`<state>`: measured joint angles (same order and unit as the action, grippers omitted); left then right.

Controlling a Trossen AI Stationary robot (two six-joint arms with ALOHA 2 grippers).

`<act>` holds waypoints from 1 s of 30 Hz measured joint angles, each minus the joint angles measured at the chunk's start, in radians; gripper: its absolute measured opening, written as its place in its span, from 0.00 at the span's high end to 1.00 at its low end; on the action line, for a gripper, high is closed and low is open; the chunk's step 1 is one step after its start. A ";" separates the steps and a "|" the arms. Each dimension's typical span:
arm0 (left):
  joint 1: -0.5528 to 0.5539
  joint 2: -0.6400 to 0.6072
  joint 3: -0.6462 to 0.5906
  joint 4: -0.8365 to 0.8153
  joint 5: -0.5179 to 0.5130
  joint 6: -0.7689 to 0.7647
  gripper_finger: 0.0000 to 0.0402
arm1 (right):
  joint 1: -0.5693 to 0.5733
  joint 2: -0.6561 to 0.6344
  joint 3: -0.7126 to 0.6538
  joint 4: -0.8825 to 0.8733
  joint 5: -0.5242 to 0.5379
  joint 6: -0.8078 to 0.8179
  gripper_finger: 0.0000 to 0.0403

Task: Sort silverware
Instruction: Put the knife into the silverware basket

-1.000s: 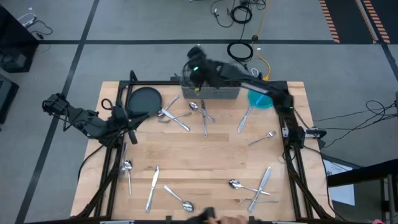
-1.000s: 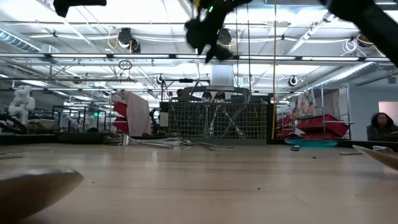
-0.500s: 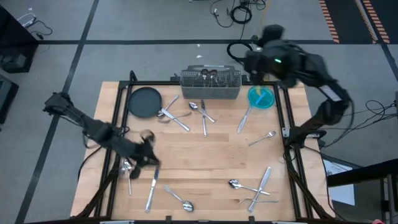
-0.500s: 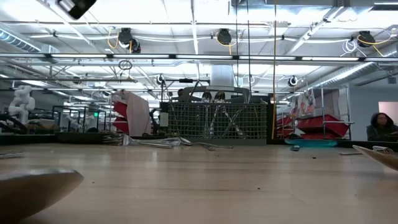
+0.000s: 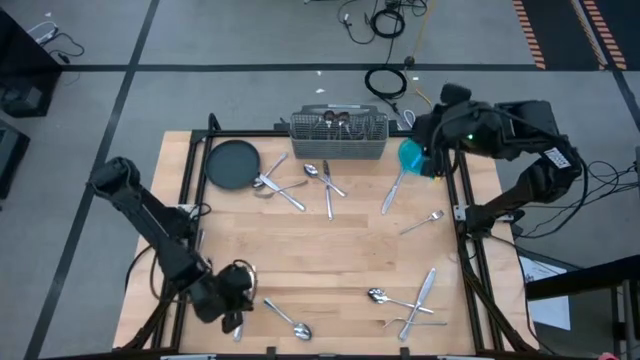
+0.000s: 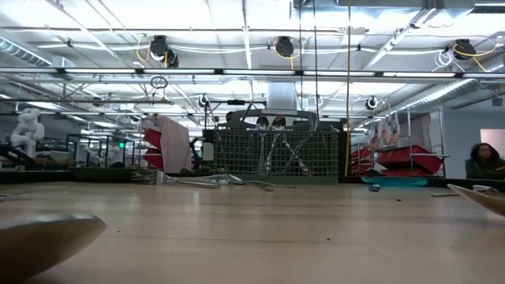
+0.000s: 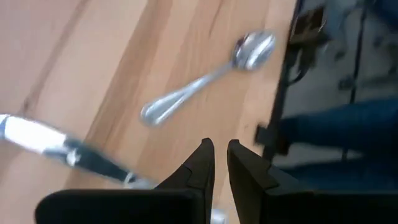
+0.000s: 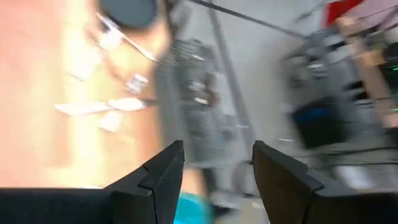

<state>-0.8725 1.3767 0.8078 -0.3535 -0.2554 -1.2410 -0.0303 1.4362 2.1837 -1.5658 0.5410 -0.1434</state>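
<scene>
Silverware lies scattered on the wooden table [image 5: 340,250]. A spoon [image 5: 289,319] and a knife [image 7: 56,146] lie at the front left. Forks and spoons [image 5: 300,183] lie in front of the wire caddy [image 5: 338,135], which holds several pieces. More pieces [image 5: 410,300] lie at the front right. My left gripper [image 5: 243,298] hangs low over the front left. Its fingers [image 7: 219,149] stand a narrow gap apart with nothing between them, the spoon [image 7: 205,81] ahead of them. My right gripper [image 8: 214,165] is open and empty, raised over the back right corner [image 5: 432,135].
A dark round plate [image 5: 231,163] sits at the back left and a teal bowl [image 5: 415,158] at the back right, beside the caddy [image 6: 276,154]. A black frame runs along the table's sides [image 5: 465,230]. Bare wood lies in the table's middle.
My left gripper has swung from beside the plate toward the table's near edge and gone down, turning as it went, to above the knife and spoon at the front left. My right gripper has risen from above the caddy and gone toward the right edge, rolling over.
</scene>
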 joint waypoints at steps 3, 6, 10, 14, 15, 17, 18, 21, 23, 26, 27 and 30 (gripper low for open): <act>-0.012 0.015 0.000 0.042 -0.088 0.011 0.87 | 0.041 0.007 -0.054 0.035 -0.218 0.125 0.55; 0.002 0.017 0.000 0.049 -0.120 0.049 0.87 | 0.135 0.030 -0.183 0.086 -0.348 0.194 0.56; 0.027 0.016 0.000 0.084 -0.165 0.045 0.87 | 0.280 0.046 -0.463 0.191 -0.366 0.268 0.59; 0.035 0.016 0.001 0.108 -0.191 0.070 0.87 | 0.410 0.041 -0.739 0.297 -0.417 0.462 0.60; 0.037 0.016 0.001 0.110 -0.198 0.075 0.87 | 0.443 0.043 -0.799 0.333 -0.424 0.522 0.60; 0.043 0.016 0.001 0.107 -0.215 0.078 0.87 | 0.503 0.043 -0.901 0.432 -0.452 0.638 0.60; 0.044 0.016 0.001 0.104 -0.219 0.080 0.87 | 0.530 0.043 -0.943 0.490 -0.461 0.696 0.59; 0.048 0.016 0.001 0.107 -0.224 0.102 0.87 | 0.603 0.043 -1.045 0.667 -0.464 0.840 0.59; 0.048 0.016 0.001 0.105 -0.224 0.104 0.87 | 0.634 0.043 -1.094 0.771 -0.456 0.908 0.60; 0.049 0.016 0.001 0.106 -0.224 0.103 0.87 | 0.666 0.051 -1.144 0.873 -0.434 0.991 0.61; 0.049 0.016 0.001 0.106 -0.224 0.103 0.87 | 0.677 0.061 -1.156 0.892 -0.433 1.009 0.61; 0.049 0.016 0.001 0.105 -0.224 0.103 0.87 | 0.708 0.107 -1.169 0.914 -0.435 1.055 0.61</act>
<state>-0.8238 1.3926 0.8085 -0.2482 -0.4789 -1.1378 0.6778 1.5429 1.0151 -0.6514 0.1064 0.9120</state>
